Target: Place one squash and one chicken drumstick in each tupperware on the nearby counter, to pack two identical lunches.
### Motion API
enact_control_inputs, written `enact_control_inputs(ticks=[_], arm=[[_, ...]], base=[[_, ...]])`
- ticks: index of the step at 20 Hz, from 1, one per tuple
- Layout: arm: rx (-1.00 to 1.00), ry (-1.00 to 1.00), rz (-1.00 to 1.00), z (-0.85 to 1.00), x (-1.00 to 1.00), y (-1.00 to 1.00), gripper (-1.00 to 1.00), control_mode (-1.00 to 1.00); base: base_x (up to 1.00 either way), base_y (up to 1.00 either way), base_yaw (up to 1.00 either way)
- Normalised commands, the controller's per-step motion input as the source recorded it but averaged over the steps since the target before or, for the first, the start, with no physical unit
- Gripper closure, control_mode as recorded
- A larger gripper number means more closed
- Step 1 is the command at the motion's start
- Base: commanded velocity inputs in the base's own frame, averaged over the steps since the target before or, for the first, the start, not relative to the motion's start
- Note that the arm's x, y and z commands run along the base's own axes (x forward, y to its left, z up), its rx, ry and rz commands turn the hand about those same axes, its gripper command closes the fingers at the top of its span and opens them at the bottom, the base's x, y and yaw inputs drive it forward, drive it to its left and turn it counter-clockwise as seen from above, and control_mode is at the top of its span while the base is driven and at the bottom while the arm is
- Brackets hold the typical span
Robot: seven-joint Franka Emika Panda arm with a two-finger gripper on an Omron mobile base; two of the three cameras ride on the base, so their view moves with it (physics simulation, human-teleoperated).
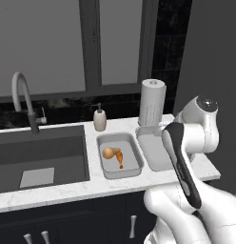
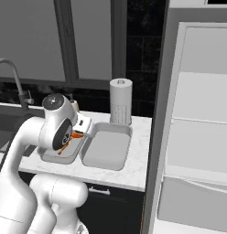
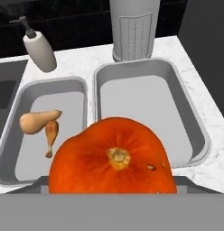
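Squash (image 3: 113,158), orange and round, sits clamped between our fingers, wide apart around it, over the near rims of both trays. We should carry it right and lower it well inside the empty tupperware (image 3: 145,103), since the left tupperware (image 3: 23,167) already holds its pair

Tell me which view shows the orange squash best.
Hand view: the orange squash sits large in the foreground, stem facing the camera, in front of both tupperware trays. The right base view shows only an orange sliver beside the arm; in the left base view the arm hides it.
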Motion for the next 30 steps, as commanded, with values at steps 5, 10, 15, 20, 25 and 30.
enact_control_inputs(ticks=[5, 10, 15, 20, 25, 30], arm=[[0.0, 0.11, 0.0, -0.54, 0.67, -0.17, 1.0, -1.0], [0.0, 0.13, 0.0, -0.4, 0.54, -0.23, 1.0, -1.0], [0.0, 0.08, 0.0, -0.26, 0.55, -0.23, 1.0, -1.0], [0.0, 0.03, 0.0, -0.23, 0.58, -0.12, 1.0, -1.0], [0.0, 0.02, 0.0, -0.43, 0.48, -0.03, 1.0, -1.0], [0.0, 0.05, 0.0, -0.44, 0.43, -0.05, 1.0, -1.0]], base=[[0.0, 0.0, 0.0], [0.0, 0.0, 0.0], [0.0, 0.0, 0.0], [0.0, 0.0, 0.0], [0.0, 0.0, 0.0], [0.0, 0.0, 0.0]])
